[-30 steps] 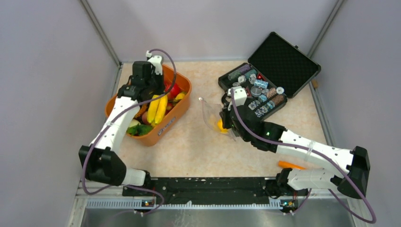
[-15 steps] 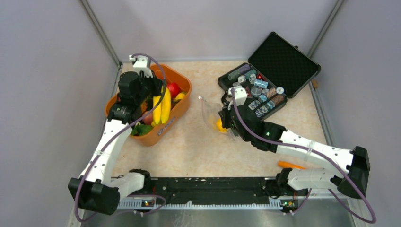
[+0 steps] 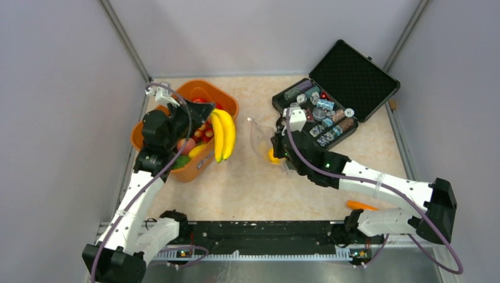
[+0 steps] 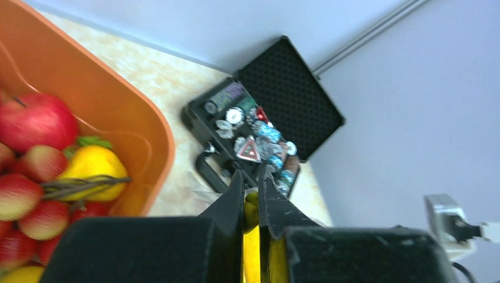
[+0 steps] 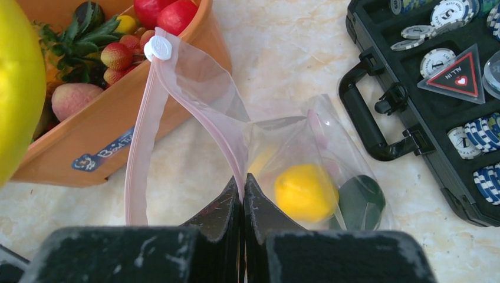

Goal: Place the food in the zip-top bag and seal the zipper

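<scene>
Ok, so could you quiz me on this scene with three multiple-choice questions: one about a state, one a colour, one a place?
1. The black case is: A latched shut; B open; C upside down.
2. The zip-top bag's zipper is: A pink; B blue; C black.
3. The bananas are: A inside the zip-top bag; B pinched in the left gripper; C inside the black case.
Answers: 1 B, its lid stands back and poker chips show; 2 A, pink strips edge the mouth; 3 B, its jaws clamp the stem end.

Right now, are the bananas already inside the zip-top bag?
No, the left gripper holds the bananas by the orange basket, outside the zip-top bag.
</scene>
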